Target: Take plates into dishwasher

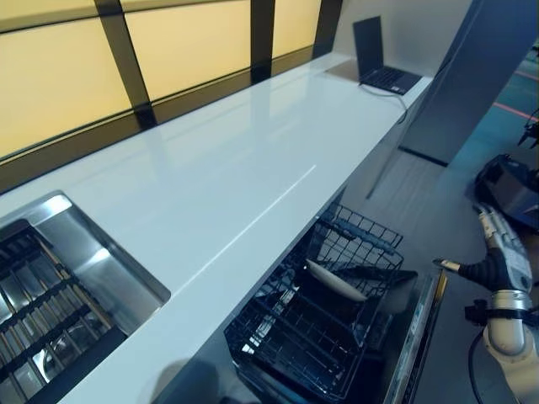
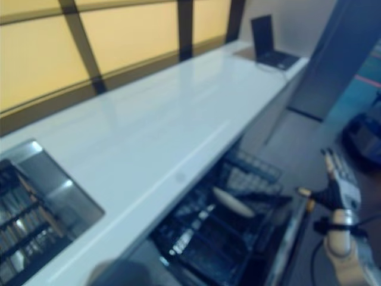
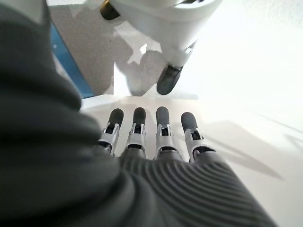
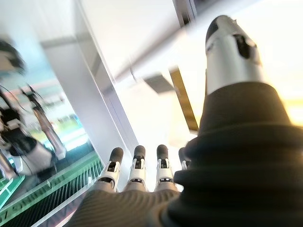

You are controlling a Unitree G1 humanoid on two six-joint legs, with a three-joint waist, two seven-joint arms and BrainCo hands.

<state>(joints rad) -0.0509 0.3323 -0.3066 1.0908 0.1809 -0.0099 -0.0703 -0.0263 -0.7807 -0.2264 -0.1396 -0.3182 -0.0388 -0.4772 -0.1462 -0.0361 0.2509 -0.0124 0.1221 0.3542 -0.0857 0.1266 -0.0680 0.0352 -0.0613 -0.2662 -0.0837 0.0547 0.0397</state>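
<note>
A pale oval plate [image 1: 335,280] leans tilted in the black wire rack [image 1: 278,337] of the open dishwasher under the white counter [image 1: 244,168]. My right hand [image 1: 504,252] hovers to the right of the rack, beyond the lowered door [image 1: 418,332], apart from the plate. Its fingers [image 4: 137,163] are straight, the thumb stands out, and it holds nothing. My left hand [image 3: 161,127] shows only in the left wrist view, open and empty over a pale surface.
A steel sink [image 1: 109,261] with a dish rack [image 1: 34,311] inside is set into the counter at the left. A dark laptop [image 1: 383,59] sits at the counter's far end. A dark panel [image 1: 480,76] stands at the right.
</note>
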